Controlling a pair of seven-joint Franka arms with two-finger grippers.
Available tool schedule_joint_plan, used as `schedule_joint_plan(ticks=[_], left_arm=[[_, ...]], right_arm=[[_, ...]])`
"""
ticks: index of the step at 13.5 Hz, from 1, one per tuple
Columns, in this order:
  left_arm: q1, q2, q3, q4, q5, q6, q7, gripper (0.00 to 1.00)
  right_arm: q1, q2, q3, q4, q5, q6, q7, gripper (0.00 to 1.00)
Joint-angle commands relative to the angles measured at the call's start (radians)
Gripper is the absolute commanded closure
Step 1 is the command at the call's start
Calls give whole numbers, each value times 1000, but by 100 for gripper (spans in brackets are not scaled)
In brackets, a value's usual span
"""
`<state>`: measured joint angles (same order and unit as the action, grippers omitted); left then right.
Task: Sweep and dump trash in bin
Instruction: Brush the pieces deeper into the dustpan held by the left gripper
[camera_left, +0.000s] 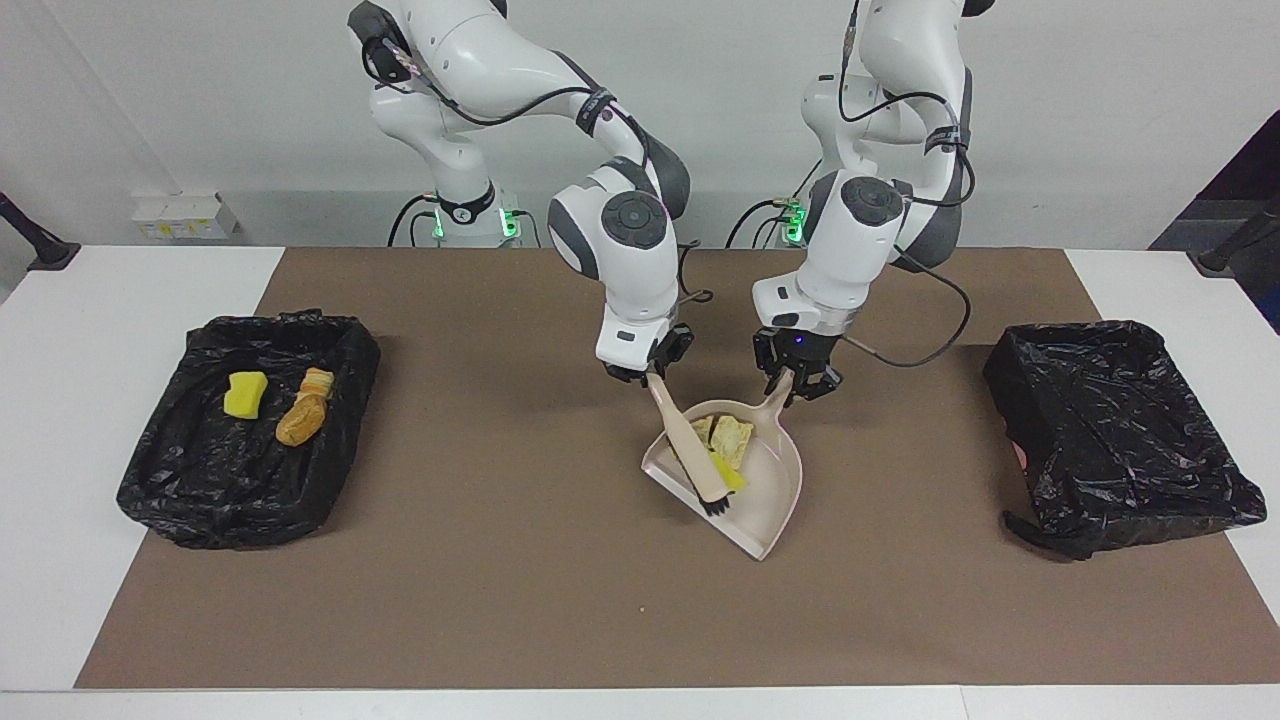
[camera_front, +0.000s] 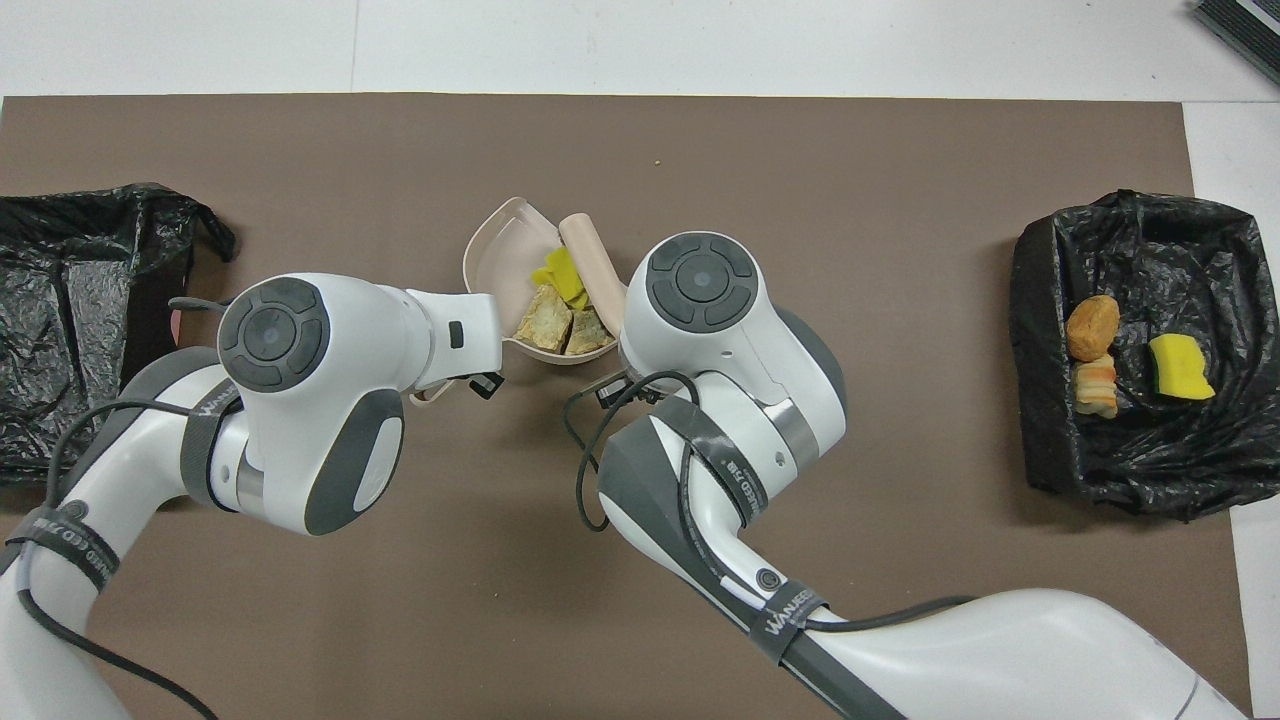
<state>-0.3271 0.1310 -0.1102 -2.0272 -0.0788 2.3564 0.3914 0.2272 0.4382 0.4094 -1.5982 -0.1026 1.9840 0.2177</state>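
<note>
A beige dustpan (camera_left: 772, 505) (camera_front: 492, 250) lies on the brown mat in the middle of the table. My left gripper (camera_left: 796, 386) is shut on its handle. My right gripper (camera_left: 650, 375) is shut on the handle of a beige brush (camera_left: 688, 450) (camera_front: 597, 268), whose dark bristles sit inside the pan. In the pan lie two tan bread-like lumps (camera_left: 731, 438) (camera_front: 546, 322) and yellow scraps (camera_left: 730, 477) (camera_front: 560, 275). In the overhead view both wrists cover their grippers.
A black-lined bin (camera_left: 190, 500) (camera_front: 1040, 400) at the right arm's end holds a yellow sponge chunk (camera_left: 245, 395) (camera_front: 1180, 365), a brown lump (camera_left: 300, 422) (camera_front: 1092, 325) and an orange-striped lump (camera_left: 318, 381) (camera_front: 1095, 387). Another black-lined bin (camera_left: 1120, 430) (camera_front: 80, 300) stands at the left arm's end.
</note>
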Motion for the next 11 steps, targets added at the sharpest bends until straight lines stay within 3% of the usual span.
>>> schedule_joint_plan(ticks=[1, 8, 9, 10, 11], left_arm=[[5, -42, 0, -33, -15, -17, 53, 100], [2, -50, 0, -119, -15, -65, 44, 100], [-7, -34, 0, -120, -15, -71, 37, 73], [-9, -30, 0, -122, -15, -72, 0, 15], [-4, -30, 0, -122, -15, -81, -34, 8]], right_arm=[[-26, -27, 9, -36, -3, 7, -105, 100], [-28, -56, 9, -28, -14, -16, -121, 100], [-29, -58, 9, -32, -14, -14, -124, 100], [-29, -59, 9, -37, -14, -8, -135, 100], [-31, -61, 9, -37, -12, -11, -148, 100]])
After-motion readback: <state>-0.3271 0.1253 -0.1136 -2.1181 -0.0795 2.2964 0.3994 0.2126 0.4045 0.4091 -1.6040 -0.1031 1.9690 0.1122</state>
